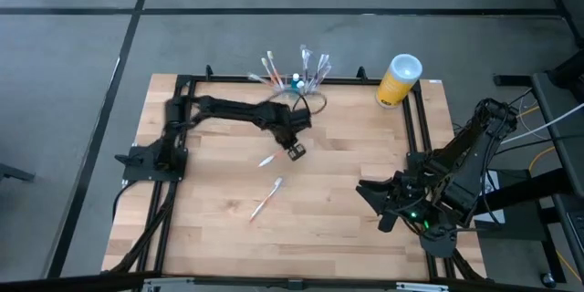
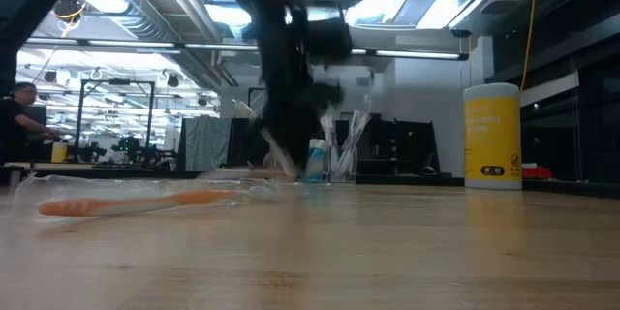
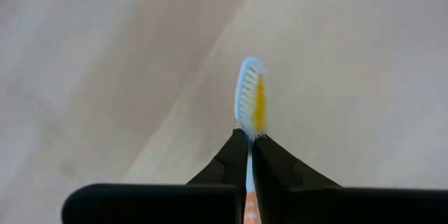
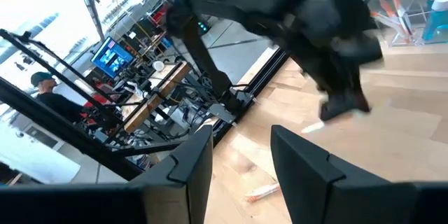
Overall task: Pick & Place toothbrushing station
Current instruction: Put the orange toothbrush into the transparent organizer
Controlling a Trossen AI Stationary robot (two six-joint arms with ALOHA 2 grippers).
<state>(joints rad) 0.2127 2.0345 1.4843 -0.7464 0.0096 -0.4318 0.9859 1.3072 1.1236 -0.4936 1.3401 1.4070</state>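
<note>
Centrally over the wooden table (image 1: 347, 182), the left gripper (image 1: 294, 151) is seen pressed shut on a toothbrush (image 3: 250, 105). In the left wrist view the two dark fingers (image 3: 234, 161) are closed together around the brush's neck, and the white head with its yellow-orange bristles stands out just beyond the fingertips, with an orange stretch of handle showing between the fingers nearer the wrist. In the high view the pale end of this toothbrush is seen just beside the gripper, toward the left arm's base.

The toothbrushing station (image 1: 297, 82) is placed beyond the left gripper, at the table's far edge, near it but apart from it. Several toothbrushes are held upright or leaning in the see-through holder, and a small blue item is seen among them. In the low view the station (image 2: 329, 170) is partly hidden behind the blurred dark arm.

A second toothbrush with an orange handle (image 1: 265, 198) is left lying flat on the table on the near side of the left gripper, apart from it. A yellow cylinder with a white top (image 1: 399, 79) is stood at the far right corner, well apart from the station.

The right gripper (image 1: 376, 203) is held above the table's right side, well apart from the station, its fingers (image 4: 189, 157) parted and nothing between them.
</note>
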